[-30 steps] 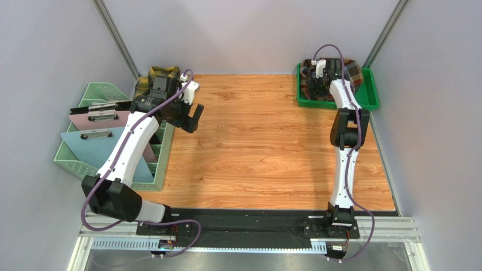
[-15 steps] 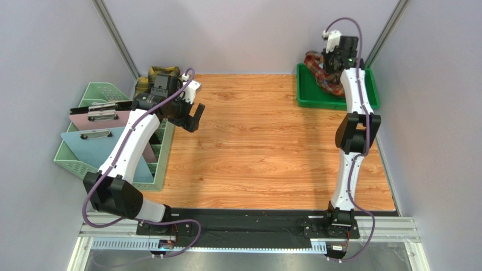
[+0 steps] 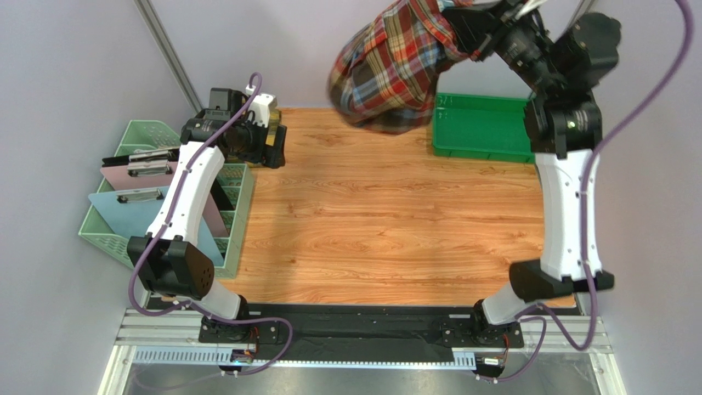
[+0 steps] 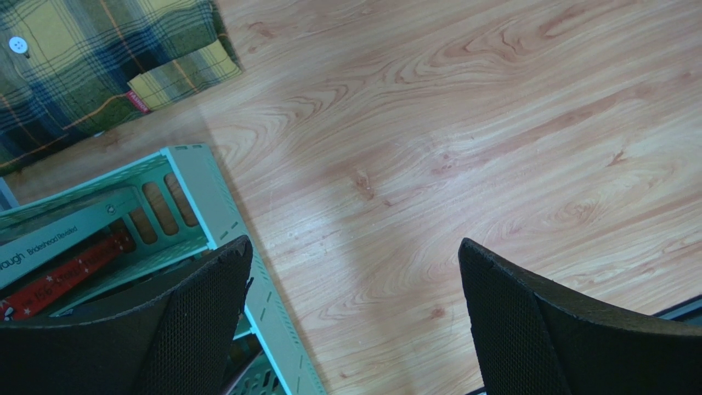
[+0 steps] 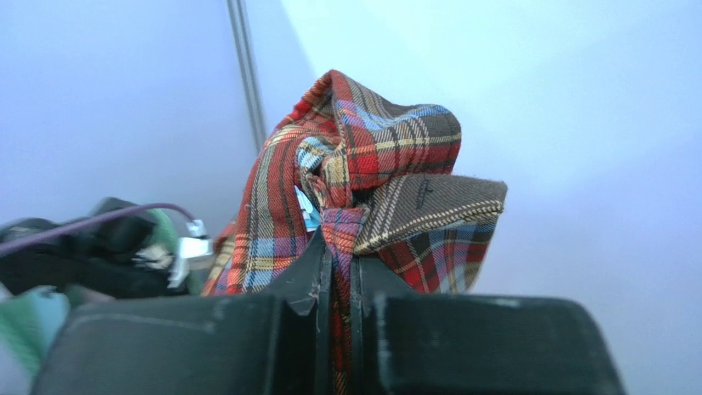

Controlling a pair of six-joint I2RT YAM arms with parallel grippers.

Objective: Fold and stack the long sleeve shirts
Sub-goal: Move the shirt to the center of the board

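Observation:
The red, brown and blue plaid long sleeve shirt hangs bunched in the air above the table's back edge. My right gripper is shut on a fold of it, raised high. In the right wrist view the shirt rises from between the pinched fingers of the right gripper. The yellow and dark green plaid shirt lies on the table at the back left corner. My left gripper hovers open just in front of it, nothing between its fingers; in the top view the left gripper hides most of that shirt.
A green tray sits at the back right, under the raised arm. A mint basket rack at the left holds pink and blue clipboards; its rim lies under my left finger. Grey walls close in the table.
My right gripper shut on the red plaid shirt in the green tray and lifted it high, swinging it left. My left gripper moved back toward the yellow shirt.

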